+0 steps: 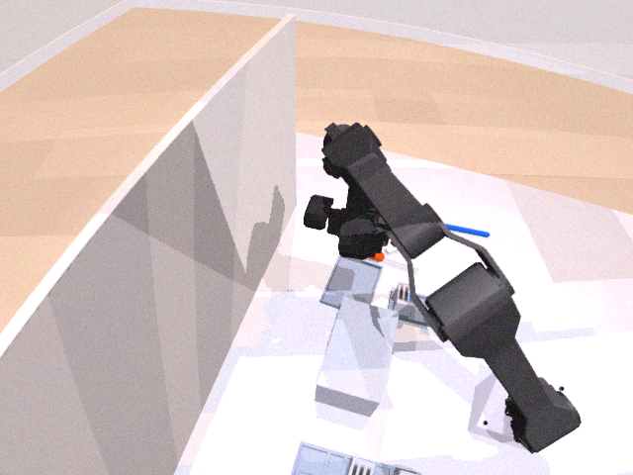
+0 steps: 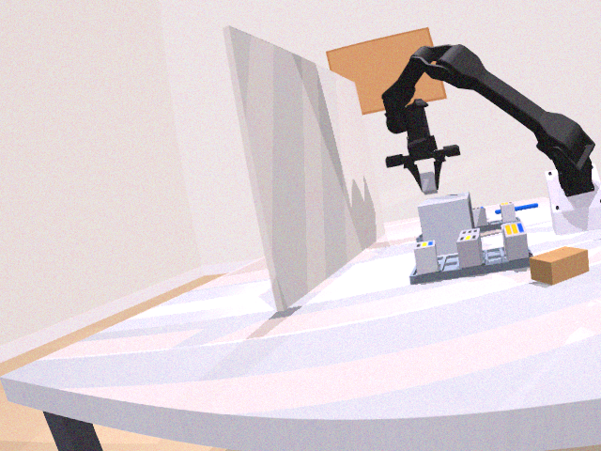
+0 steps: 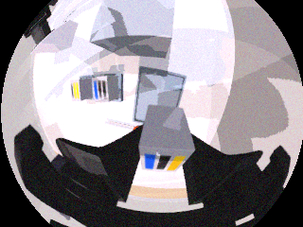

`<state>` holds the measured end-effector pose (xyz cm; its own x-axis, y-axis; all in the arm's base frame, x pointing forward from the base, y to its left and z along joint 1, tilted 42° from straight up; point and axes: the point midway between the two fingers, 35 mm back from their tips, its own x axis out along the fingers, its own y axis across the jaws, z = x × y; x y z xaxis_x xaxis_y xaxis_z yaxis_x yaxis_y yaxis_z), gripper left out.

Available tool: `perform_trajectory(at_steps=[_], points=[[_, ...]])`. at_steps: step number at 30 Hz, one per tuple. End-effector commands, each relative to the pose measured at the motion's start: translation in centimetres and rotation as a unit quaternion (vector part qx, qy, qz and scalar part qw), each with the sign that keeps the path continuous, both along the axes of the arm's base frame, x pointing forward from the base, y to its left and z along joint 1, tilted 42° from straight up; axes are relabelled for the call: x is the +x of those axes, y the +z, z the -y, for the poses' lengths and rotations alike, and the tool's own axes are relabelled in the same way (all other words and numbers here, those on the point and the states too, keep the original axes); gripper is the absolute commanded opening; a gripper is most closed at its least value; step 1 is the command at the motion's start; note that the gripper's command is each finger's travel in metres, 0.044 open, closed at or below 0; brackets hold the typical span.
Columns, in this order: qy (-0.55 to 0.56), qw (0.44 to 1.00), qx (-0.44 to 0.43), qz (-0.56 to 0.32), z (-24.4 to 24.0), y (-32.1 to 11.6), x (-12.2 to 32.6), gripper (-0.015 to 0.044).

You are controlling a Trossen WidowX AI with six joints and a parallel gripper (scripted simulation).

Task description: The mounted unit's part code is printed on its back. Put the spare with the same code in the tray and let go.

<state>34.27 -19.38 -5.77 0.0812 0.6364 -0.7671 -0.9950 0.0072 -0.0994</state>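
My gripper [image 2: 428,188] [image 3: 163,163] is shut on a grey block [image 2: 427,178] [image 3: 166,130] held in the air. The block's end shows blue, black and yellow stripes in the wrist view. A shallow blue-grey tray [image 1: 357,276] [image 3: 153,92] lies below; in the wrist view the block overlaps its near edge. A large grey box [image 1: 357,342] [image 2: 444,223] stands beside the tray; its back is not readable. Small spare blocks with coloured marks, one striped block [image 1: 404,293] [image 3: 100,90] among them, stand in a rack beside the tray. Which unit is the mounted one I cannot tell.
A front rack [image 1: 316,460] [image 2: 475,272] holds three marked blocks. A tall partition [image 1: 220,204] [image 2: 286,169] stands along one side. An orange-red rod [image 1: 378,256] lies by the tray, a blue rod [image 1: 468,231] [image 2: 529,207] farther off. A wooden block [image 2: 558,265] lies by the front rack.
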Motion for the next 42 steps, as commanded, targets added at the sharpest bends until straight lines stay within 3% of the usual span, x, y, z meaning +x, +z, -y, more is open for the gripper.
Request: perform_trajectory(at_steps=[1, 42], points=[[-0.002, 1.000, 0.004, -0.002, -0.4, -0.4, -0.1, 0.0000], [-0.002, 1.000, 0.005, -0.002, -2.6, -2.9, 0.1, 0.0000]])
